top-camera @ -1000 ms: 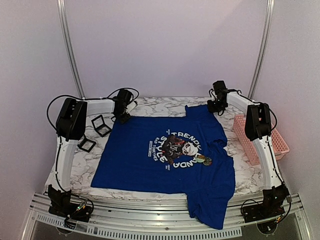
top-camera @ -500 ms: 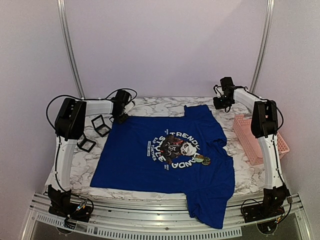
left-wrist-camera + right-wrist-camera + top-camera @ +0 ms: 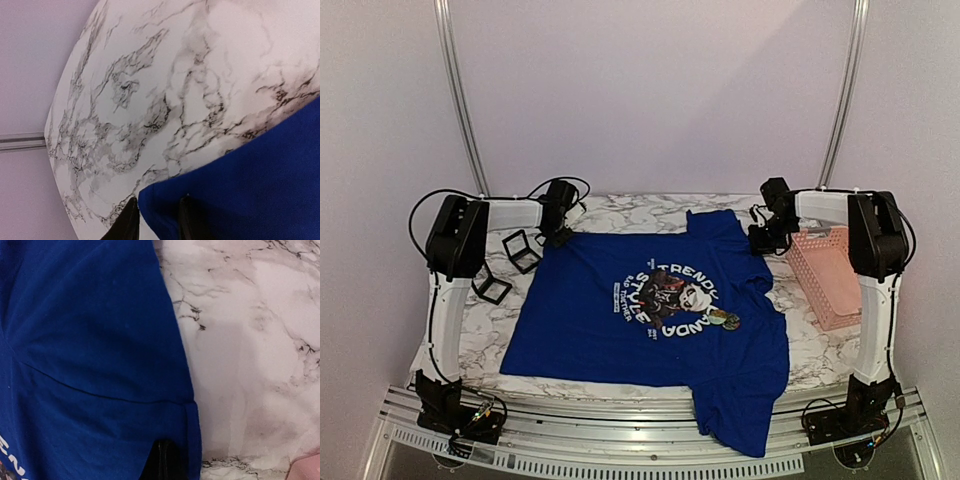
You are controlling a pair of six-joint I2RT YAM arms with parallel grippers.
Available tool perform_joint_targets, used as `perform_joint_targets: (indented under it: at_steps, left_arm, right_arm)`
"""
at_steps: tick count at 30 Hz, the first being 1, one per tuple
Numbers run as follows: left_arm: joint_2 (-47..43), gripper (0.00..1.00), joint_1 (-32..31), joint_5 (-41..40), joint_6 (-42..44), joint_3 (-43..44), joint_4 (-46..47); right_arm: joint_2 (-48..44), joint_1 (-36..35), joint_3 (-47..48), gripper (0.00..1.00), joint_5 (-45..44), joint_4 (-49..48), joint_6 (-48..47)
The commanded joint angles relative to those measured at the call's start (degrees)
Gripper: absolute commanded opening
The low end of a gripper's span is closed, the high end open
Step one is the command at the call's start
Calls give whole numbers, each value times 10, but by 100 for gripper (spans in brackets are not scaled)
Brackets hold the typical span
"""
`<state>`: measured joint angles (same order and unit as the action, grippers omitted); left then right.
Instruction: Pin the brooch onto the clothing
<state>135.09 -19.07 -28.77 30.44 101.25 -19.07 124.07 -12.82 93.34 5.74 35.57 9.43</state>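
A: While both arms are up at the far edge, where's the brooch (image 3: 725, 320)?

B: On the shirt (image 3: 580, 340), just beside the R end of the panda print. Tiny, dark, w/ a greenish glint. Can't tell if it's pinned through or only lying there.

A: Pincers?

B: Left pincer (image 3: 157, 222): tips a bit apart, astride the shirt's far-left corner, cloth between them; looks unclamped. Right pincer (image 3: 162, 462): tips together at the shoulder edge, looks clamped on it, tho the cloth hides the contact.

A: So what can go wrong?

B: Few things, my guess only. One side holding & the other not means any pull goes lopsided: shirt skews, wrinkles run thru the print, and a loose brooch slides or flips. Both arms are also well apart from the brooch, so whichever goes for it must let go first, and the cloth may slacken. And part of the shirt hangs over the near edge; its weight could drag the rest that way.

A: Surface?

B: Bench (image 3: 620, 210) is white marble-look w/ grey veins, prob. smooth, so cloth won't resist sliding much. Two black boxes (image 3: 523, 250) sit just L of the shirt. A pink basket (image 3: 830, 280) sits just R of the sleeve, near the right arm, so a wide swing could clip it.

A: Room?

B: Plain pale wall (image 3: 650, 90) behind, two metal poles (image 3: 460, 100) rising at the far corners. Even light, no hard shadows.
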Motion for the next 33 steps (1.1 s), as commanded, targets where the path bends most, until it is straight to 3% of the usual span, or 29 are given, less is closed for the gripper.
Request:
perform_joint_targets:
  at_steps: [1,7,13,19,22,23,25,27,29,31,33]
  left_arm:
    - [0,28,18,7,10,-29,-56]
    - [5,28,18,-2,21,-22,-51]
    - [18,28,18,3,15,2,-66]
    - [-19,30,15,28,5,23,-87]
    - [-70,34,12,75,-3,27,-115]
    - [-95,36,9,97,-4,23,-124]
    - [-161,44,2,146,-12,-4,-137]
    - [-247,59,-1,207,-21,-41,-145]
    - [-332,75,0,274,-35,-79,-158]
    - [-420,95,2,315,-60,-125,-164]
    - [-501,99,10,323,-92,-182,-157]
  right_arm:
    - [105,22,50,0,-93,46,27]
    - [164,40,163,0,-173,84,24]
    - [173,41,198,0,-113,86,-6]
    - [126,38,204,0,-82,84,-27]
    - [76,25,207,8,-79,76,-32]
    - [54,18,205,13,-77,73,-34]
    - [0,4,188,33,-66,57,-36]
    - [-61,-2,144,58,-27,21,-33]
    - [-146,-2,72,92,8,-35,-8]
    - [-252,0,-18,99,22,-98,12]
    - [-336,3,-123,99,11,-168,29]
